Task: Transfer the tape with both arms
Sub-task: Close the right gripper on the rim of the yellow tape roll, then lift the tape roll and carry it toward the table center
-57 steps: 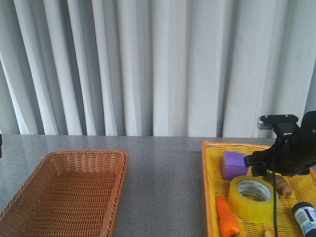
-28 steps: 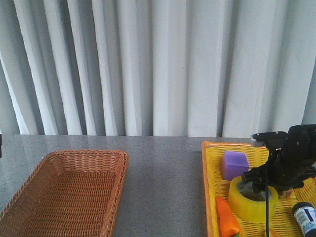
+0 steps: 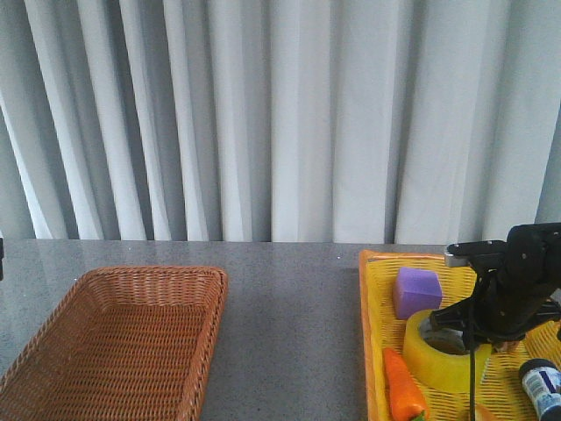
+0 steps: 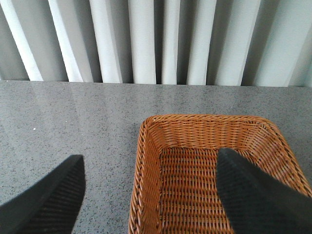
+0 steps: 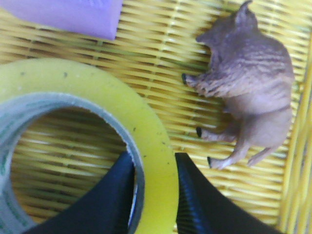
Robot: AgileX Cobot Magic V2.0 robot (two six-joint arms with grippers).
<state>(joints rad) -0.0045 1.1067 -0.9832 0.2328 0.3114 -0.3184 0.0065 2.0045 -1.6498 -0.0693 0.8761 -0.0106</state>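
Observation:
The tape, a wide yellow roll with a white core, lies flat in the yellow tray at the right. My right gripper is down on its right side. In the right wrist view one finger is inside the core and the other is outside, both pressed against the yellow wall of the tape; my right gripper is shut on it. My left gripper stands open above the near-left corner of the wicker basket, holding nothing.
Around the roll, the tray holds a purple cube, a carrot, a brown toy animal and a dark bottle. The brown wicker basket sits at the left on the grey table. White curtains hang behind.
My right gripper has come almost straight down from above the tray onto the tape, and its fingers now straddle and clamp the roll's wall. The tape has barely moved.

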